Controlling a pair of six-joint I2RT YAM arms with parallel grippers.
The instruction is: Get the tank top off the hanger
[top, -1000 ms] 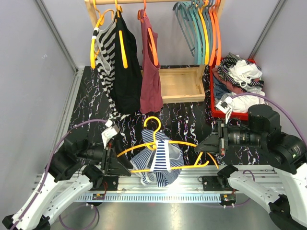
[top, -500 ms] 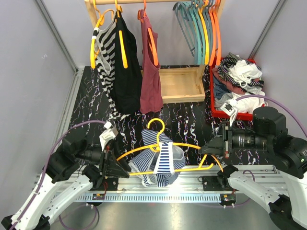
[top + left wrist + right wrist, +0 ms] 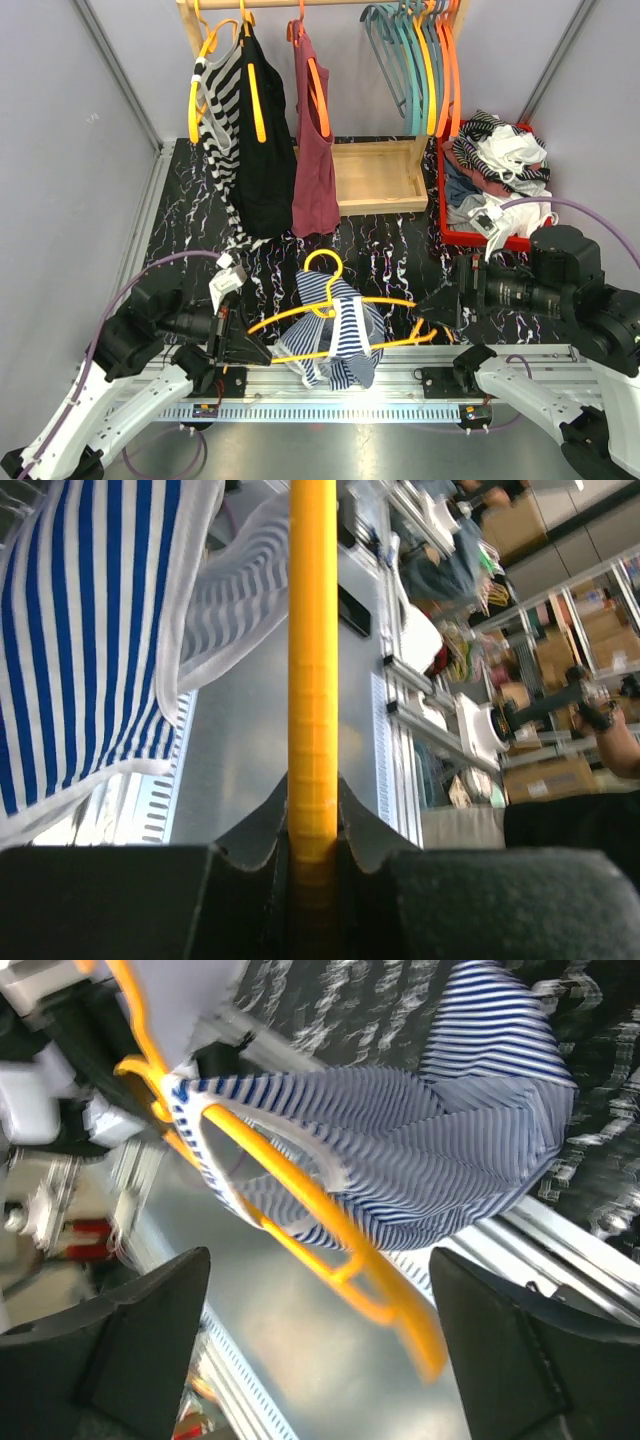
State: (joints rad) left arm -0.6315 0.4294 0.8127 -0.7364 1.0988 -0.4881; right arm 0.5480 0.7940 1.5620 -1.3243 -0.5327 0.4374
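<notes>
Left gripper (image 3: 313,815): my fingers pinch the yellow hanger (image 3: 312,630).
Right gripper (image 3: 441,300): my fingers are spread, the hanger's far end between them.
Tank top (image 3: 338,340): striped, draped on the hanger between my grippers.
Surface: black marbled table (image 3: 390,250).
Room: wooden clothes rack (image 3: 375,178) behind.

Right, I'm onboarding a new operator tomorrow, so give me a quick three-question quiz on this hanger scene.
1. True or false: the left gripper is clamped on the yellow hanger.
2. The right gripper is: A open; B shut on the hanger; C out of view.
3. Fill in: the tank top has stripes of blue and ____.
Key: 1 true; 2 A; 3 white.
</notes>
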